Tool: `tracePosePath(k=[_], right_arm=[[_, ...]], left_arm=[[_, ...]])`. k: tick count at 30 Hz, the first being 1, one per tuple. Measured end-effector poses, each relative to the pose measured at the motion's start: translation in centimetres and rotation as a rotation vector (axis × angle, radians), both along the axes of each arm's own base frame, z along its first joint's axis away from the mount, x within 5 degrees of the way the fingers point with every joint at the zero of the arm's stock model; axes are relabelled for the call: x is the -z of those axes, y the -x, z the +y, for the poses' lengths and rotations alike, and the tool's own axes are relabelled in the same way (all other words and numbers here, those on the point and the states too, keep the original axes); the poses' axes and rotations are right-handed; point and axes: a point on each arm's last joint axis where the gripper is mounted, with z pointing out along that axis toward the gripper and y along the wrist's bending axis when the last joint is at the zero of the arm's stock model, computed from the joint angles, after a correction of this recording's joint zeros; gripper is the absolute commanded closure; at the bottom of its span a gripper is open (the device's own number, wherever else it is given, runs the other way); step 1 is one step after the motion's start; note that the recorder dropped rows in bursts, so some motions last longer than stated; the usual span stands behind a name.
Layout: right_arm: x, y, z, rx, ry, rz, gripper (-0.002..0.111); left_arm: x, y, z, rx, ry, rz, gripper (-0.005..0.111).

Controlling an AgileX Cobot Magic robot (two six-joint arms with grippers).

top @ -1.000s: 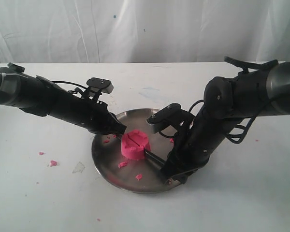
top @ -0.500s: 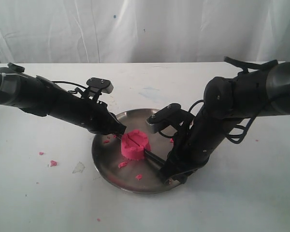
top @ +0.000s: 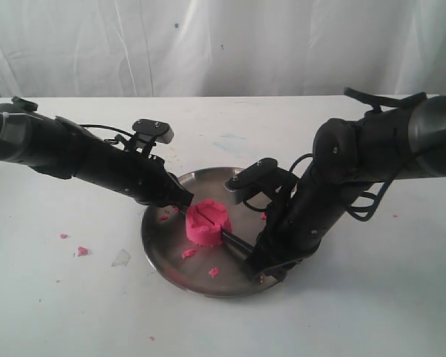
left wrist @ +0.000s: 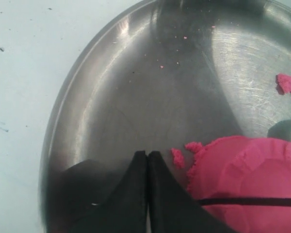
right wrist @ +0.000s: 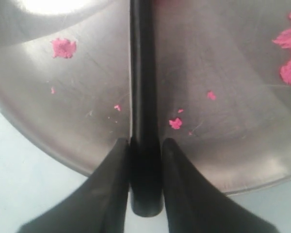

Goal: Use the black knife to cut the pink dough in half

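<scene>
A: The left arm (top: 89, 160) stretches low and slanted over the white desk (top: 59, 297). The left jaws are pinched together, empty, just beside the pink dough (top: 208, 222).

B: That soft, notched lump on the shiny round steel plate (top: 157, 242)?

A: Yes. The slim black knife (right wrist: 144, 73) is sunk across it. The right arm (top: 334, 178) bends steeply down at the rim, the right jaws clamped on the handle.

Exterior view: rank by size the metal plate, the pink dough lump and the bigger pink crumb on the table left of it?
Largest: metal plate
Then: pink dough
Smallest: pink crumb
All sit similarly far from the camera, so the order looks safe.
</scene>
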Motion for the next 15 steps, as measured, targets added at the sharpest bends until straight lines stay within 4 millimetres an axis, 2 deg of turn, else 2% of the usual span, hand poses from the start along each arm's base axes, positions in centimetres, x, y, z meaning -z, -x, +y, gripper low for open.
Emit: tracePosePath(k=[15], right_arm=[[0.17,-0.15,0.05,0.005,-0.003,-0.009,0.108]], left_arm=[[0.01,-0.05,0.04,-0.005,-0.004,-0.003,0.107]])
